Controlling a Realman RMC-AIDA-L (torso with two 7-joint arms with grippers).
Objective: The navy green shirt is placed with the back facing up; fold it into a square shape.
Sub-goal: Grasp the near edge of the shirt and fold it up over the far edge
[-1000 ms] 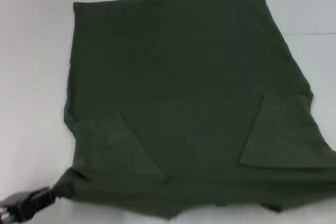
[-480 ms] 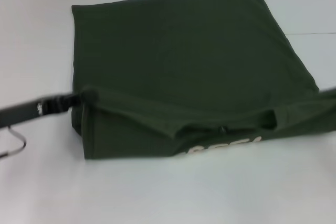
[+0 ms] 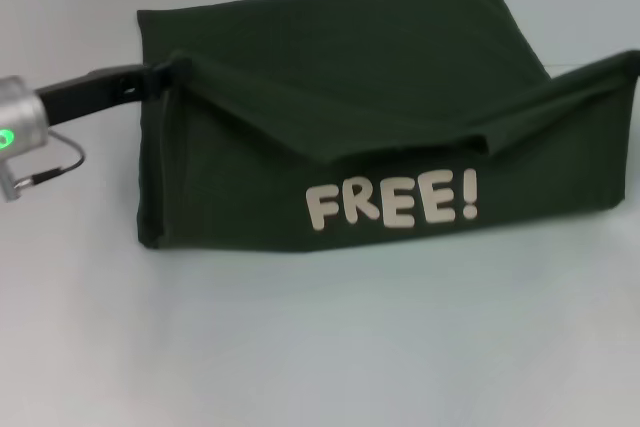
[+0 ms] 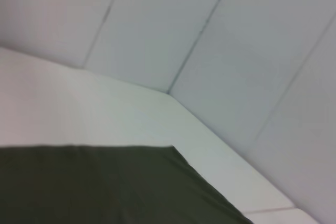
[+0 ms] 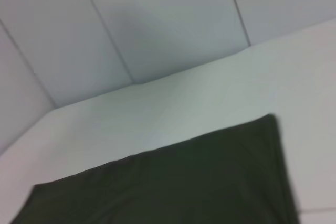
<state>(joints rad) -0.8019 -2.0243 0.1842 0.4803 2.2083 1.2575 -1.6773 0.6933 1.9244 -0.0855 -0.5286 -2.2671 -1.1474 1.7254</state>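
Observation:
The navy green shirt (image 3: 350, 77) lies on the white table with its near part lifted and turned over, so the cream "FREE!" lettering (image 3: 392, 202) faces me. My left gripper (image 3: 163, 73) is shut on the raised left corner of the cloth, above the shirt's left side. The right corner (image 3: 630, 62) is held up at the picture's right edge; the right gripper itself is out of view. The fold sags in the middle between the two corners. The left wrist view shows the shirt's flat far part (image 4: 105, 187), and so does the right wrist view (image 5: 184, 182).
White table (image 3: 300, 347) surrounds the shirt, with bare surface in front and to the left. Pale wall panels (image 4: 220, 35) rise behind the table's far edge. A cable loop (image 3: 55, 162) hangs under the left arm.
The shirt's near edge has been lifted at both corners and carried up and toward the far edge. The front lettering has turned into view. The left arm rose from the near left corner.

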